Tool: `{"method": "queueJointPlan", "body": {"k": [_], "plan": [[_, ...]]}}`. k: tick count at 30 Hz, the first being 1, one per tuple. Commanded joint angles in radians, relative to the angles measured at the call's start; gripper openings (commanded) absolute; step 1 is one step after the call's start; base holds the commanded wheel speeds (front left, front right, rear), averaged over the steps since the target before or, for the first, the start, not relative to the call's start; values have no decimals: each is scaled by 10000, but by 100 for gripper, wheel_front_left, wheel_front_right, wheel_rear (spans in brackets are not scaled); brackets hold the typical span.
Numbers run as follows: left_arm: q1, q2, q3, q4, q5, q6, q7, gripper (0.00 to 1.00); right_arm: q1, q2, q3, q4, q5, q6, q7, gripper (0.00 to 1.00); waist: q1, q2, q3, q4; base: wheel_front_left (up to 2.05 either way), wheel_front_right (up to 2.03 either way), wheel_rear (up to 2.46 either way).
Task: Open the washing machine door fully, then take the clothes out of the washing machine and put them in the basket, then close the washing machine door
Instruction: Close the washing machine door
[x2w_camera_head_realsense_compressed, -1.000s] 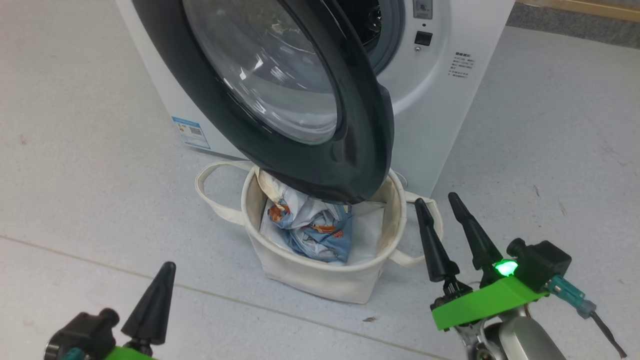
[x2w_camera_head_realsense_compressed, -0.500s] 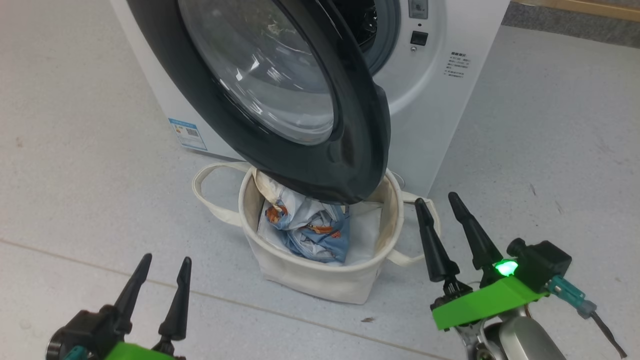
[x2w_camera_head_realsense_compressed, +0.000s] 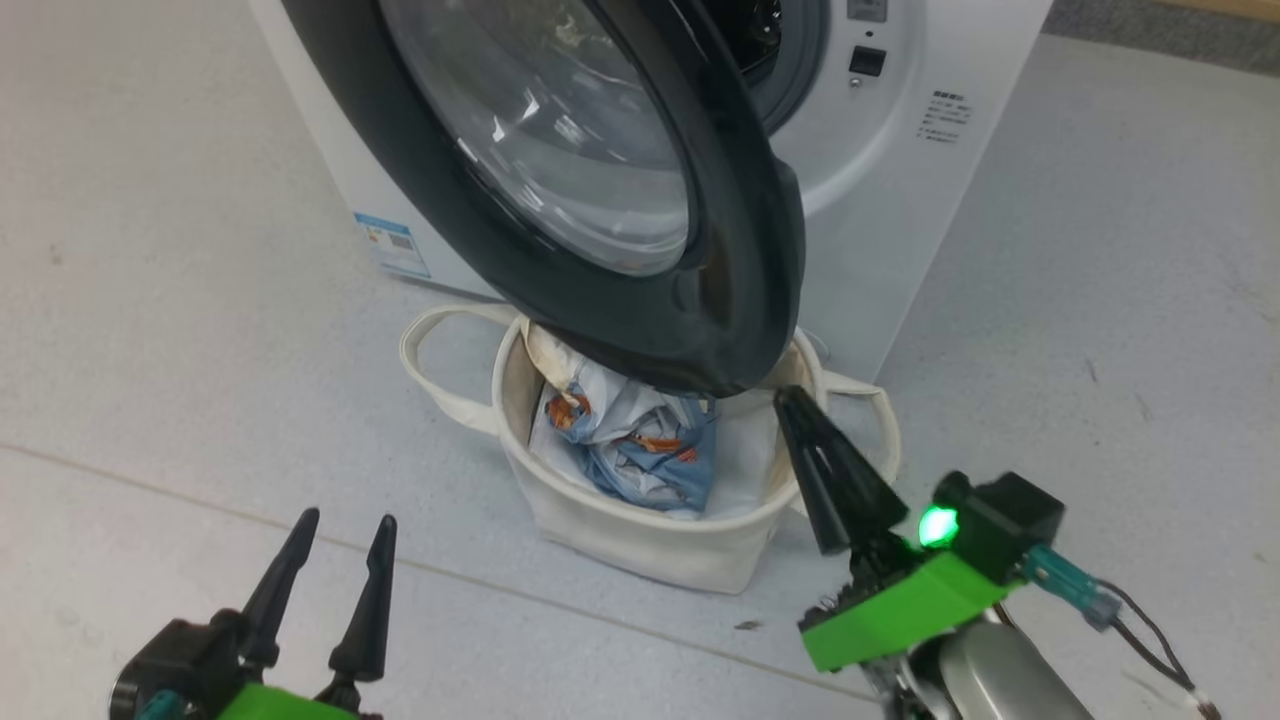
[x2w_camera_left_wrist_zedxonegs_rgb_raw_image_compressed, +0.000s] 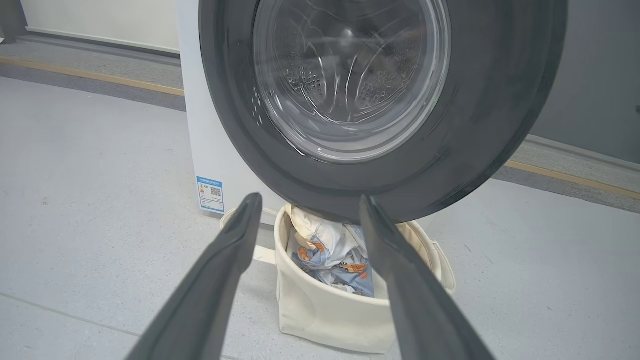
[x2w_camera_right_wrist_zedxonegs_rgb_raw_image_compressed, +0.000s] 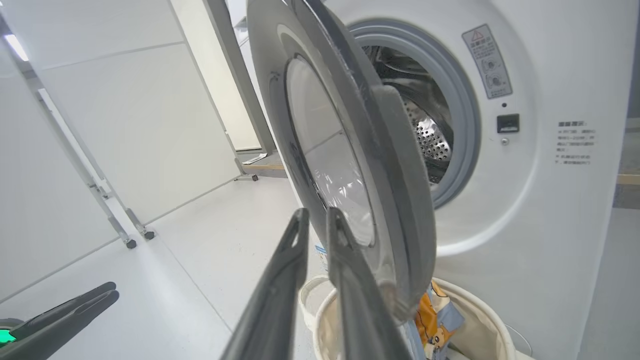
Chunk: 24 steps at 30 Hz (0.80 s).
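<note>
The washing machine (x2w_camera_head_realsense_compressed: 880, 200) stands white at the top, its grey-sealed drum showing bare metal in the right wrist view. The washing machine door (x2w_camera_head_realsense_compressed: 730, 250) hangs partly swung out over the basket (x2w_camera_head_realsense_compressed: 640, 540), a cream tub on the floor in front. Inside lie the clothes (x2w_camera_head_realsense_compressed: 640, 450), light blue and white with orange figures. My right gripper (x2w_camera_head_realsense_compressed: 800, 410) is shut on nothing, its tip beside the basket's right rim just below the door's lower edge. My left gripper (x2w_camera_head_realsense_compressed: 346, 520) stands open, low and left of the basket. The door (x2w_camera_left_wrist_zedxonegs_rgb_raw_image_compressed: 480, 100), basket (x2w_camera_left_wrist_zedxonegs_rgb_raw_image_compressed: 325, 310) and clothes (x2w_camera_left_wrist_zedxonegs_rgb_raw_image_compressed: 335, 255) lie ahead of the left gripper (x2w_camera_left_wrist_zedxonegs_rgb_raw_image_compressed: 310, 200).
Grey floor runs around the machine, with a seam line (x2w_camera_head_realsense_compressed: 150, 490) crossing in front of the basket. White partition panels (x2w_camera_right_wrist_zedxonegs_rgb_raw_image_compressed: 125, 150) on wheeled feet stand to the left in the right wrist view. The door (x2w_camera_right_wrist_zedxonegs_rgb_raw_image_compressed: 350, 150) rises close ahead of the right gripper (x2w_camera_right_wrist_zedxonegs_rgb_raw_image_compressed: 316, 215).
My left gripper opened early in the second. My right gripper's fingers have come together and it has shifted left toward the door's lower edge. The head camera moved slightly.
</note>
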Motion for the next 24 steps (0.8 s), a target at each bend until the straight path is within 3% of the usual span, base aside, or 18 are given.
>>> {"method": "queueJointPlan", "body": {"k": [1, 7, 17, 24], "plan": [[-529, 73, 334, -259, 68, -56, -121, 100, -466, 67, 302, -293, -84, 6, -122, 0, 1, 0, 107, 78, 0, 0, 0], [-807, -44, 231, -252, 87, -96, -122, 100, -1296, 67, 573, 265, -236, 6, -122, 0, 1, 0, 587, 282, 0, 0, 0], [-1480, -542, 136, -406, 166, -138, -122, 100, -2637, 67, -165, 1700, -274, 6, -122, 0, 1, 0, 1559, 703, 0, 0, 0], [-1670, -649, 87, -493, 199, -144, -122, 100, -3174, 67, -908, 1871, -171, 6, -122, 0, 1, 0, 1937, 774, 0, 0, 0]]}}
